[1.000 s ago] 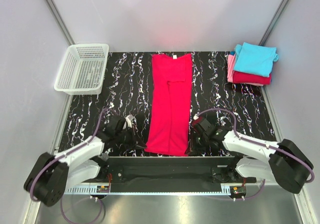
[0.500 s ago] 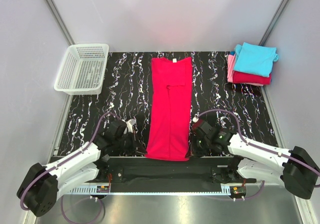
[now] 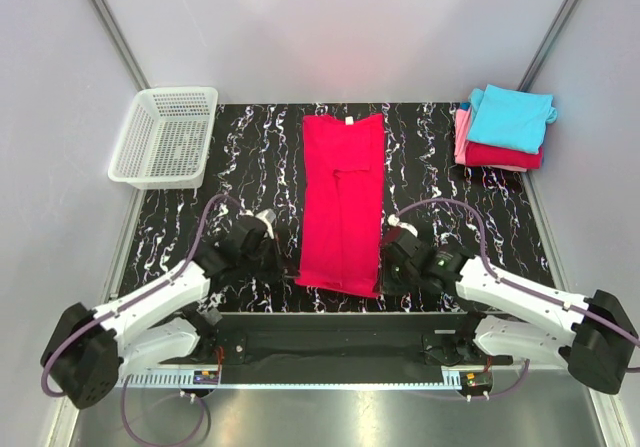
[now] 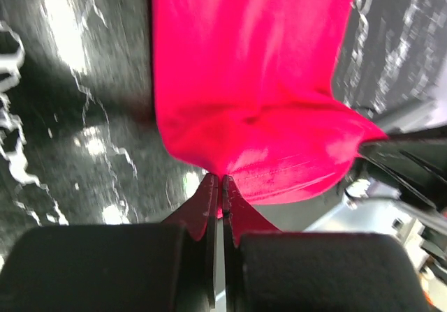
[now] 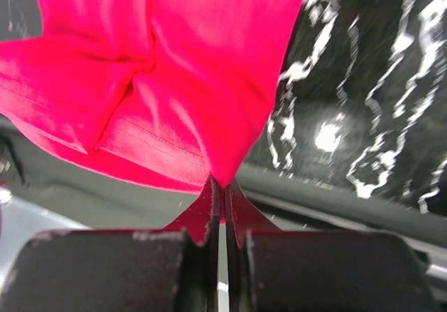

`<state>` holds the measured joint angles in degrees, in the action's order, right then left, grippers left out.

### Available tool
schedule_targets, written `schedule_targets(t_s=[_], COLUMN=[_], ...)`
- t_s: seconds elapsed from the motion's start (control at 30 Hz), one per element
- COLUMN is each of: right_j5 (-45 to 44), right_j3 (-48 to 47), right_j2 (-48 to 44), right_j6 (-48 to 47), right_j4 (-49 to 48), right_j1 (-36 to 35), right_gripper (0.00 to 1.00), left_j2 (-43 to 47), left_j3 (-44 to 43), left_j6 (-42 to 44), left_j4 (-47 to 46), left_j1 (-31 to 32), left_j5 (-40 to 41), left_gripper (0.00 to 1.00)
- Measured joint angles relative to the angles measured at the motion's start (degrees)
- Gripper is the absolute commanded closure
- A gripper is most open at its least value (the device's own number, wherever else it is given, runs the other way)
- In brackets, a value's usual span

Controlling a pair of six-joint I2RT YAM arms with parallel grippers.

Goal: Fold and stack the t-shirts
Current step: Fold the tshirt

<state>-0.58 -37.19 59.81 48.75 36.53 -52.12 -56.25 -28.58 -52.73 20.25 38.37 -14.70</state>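
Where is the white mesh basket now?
In the top view, the white mesh basket sits at the far left corner of the table, left of the red t-shirt laid down the middle.

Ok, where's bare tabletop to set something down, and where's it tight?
Bare table lies between the basket and the red shirt, and between the shirt and the folded stack at the far right. The near edge is crowded: the left gripper and right gripper each pinch a bottom corner.
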Motion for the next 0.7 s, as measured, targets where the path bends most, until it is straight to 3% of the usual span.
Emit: schedule_targets(t_s=[0.3, 0.7], right_j5=[-12.8, -14.8], right_j3=[-8.6, -20.3], right_j2=[8.4, 18.9], right_j6=[-6.6, -23.3], right_j4=[1.9, -5.5], right_j1=[1.5, 18.5], right_gripper=[1.00, 1.00], left_j2=[-13.3, -28.5], left_j3=[-12.3, -32.0], left_j6=[3.2, 9.2], left_j4=[1.1, 4.3], left_j1=[1.9, 0.3], left_j5=[7.8, 14.9], left_gripper=[1.00, 1.00])
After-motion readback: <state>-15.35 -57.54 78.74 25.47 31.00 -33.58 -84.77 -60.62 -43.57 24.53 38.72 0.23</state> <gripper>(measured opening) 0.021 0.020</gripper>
